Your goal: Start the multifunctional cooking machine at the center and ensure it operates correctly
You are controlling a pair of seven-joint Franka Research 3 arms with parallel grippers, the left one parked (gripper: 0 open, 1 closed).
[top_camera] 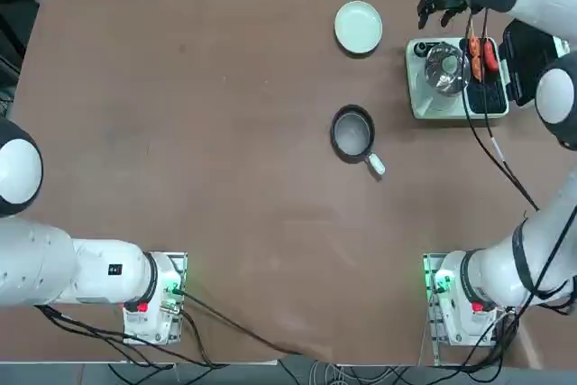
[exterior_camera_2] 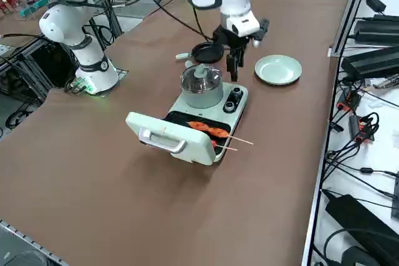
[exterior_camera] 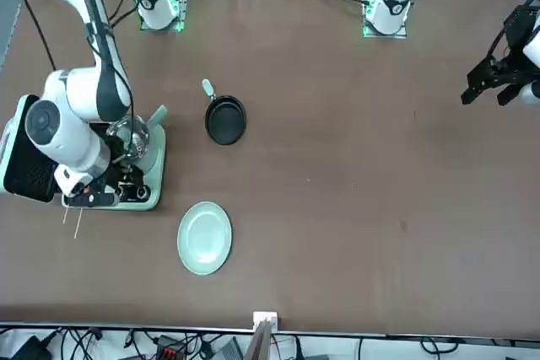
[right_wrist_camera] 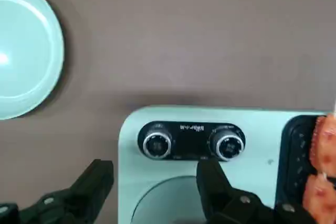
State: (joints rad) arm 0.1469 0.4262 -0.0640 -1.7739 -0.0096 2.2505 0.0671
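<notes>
The multifunctional cooking machine (top_camera: 424,101) is pale mint green and stands at the far right of the table. It has a glass-lidded pot (top_camera: 444,69), a black grill plate with orange skewers (top_camera: 482,59) and its hinged lid (exterior_camera_2: 168,135) folded open. Two small knobs (right_wrist_camera: 156,142) sit side by side on its end panel (right_wrist_camera: 262,140). My right gripper (right_wrist_camera: 152,174) hangs open just above that knob end, touching nothing; one fingertip (right_wrist_camera: 209,174) is close to the second knob (right_wrist_camera: 227,144). The same gripper (top_camera: 437,13) shows in the top view and in the side view (exterior_camera_2: 234,63).
A round pale green plate (top_camera: 358,26) lies just left of the machine, and shows in the wrist view (right_wrist_camera: 21,61). A small black frying pan (top_camera: 352,131) with a pale handle sits nearer the table's middle. Skewer sticks (exterior_camera_2: 240,141) poke out past the grill's edge.
</notes>
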